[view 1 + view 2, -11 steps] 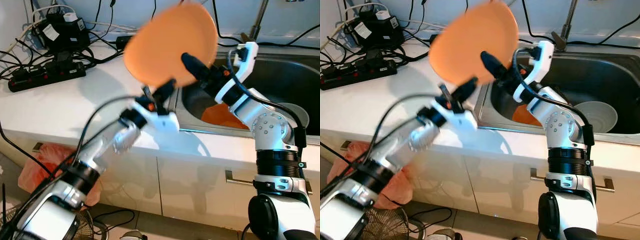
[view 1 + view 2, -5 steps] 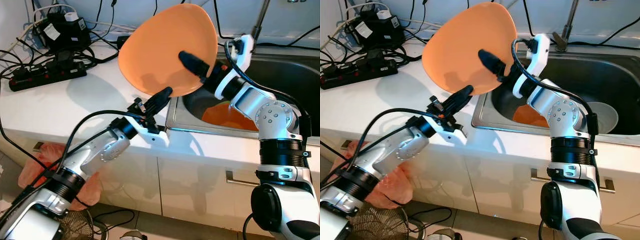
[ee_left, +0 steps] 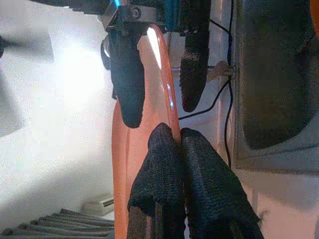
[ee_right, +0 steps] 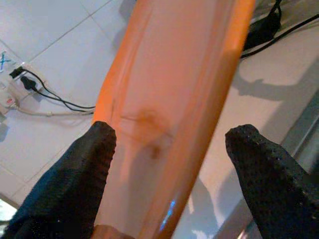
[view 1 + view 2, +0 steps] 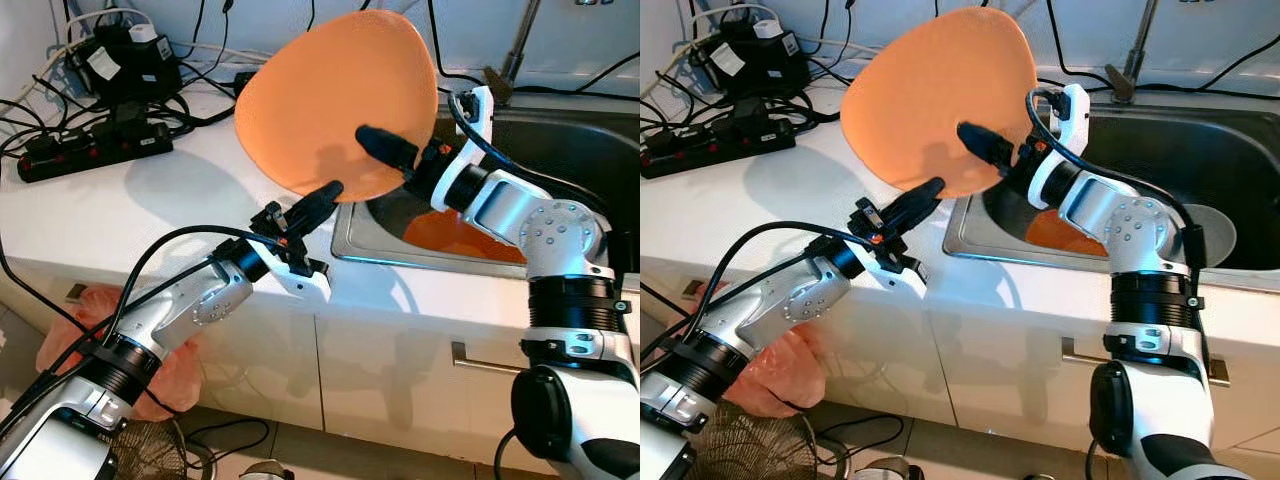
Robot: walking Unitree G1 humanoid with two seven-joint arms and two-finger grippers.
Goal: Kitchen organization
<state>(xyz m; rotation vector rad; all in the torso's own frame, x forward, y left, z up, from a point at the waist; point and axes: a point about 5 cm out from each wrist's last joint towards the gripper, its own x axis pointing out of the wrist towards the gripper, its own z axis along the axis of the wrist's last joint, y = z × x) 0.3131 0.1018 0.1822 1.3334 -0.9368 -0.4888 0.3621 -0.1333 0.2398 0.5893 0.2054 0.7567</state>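
Left gripper (image 5: 322,193) is reaching up, 2 fingers pinching the lower rim of the orange plate (image 5: 335,100) raised above the counter (image 5: 120,215). Right gripper (image 5: 378,142) is straddling it, fingers spread.

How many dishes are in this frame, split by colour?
Orange: 2, the held plate and a second orange dish lying in the sink.
Pale grey: 1, a bowl in the sink.
Total: 3.

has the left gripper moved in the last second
Yes. The left gripper has dropped and pulled back from the sink edge toward the counter front, and its fingertips sit at the orange plate's lower rim.
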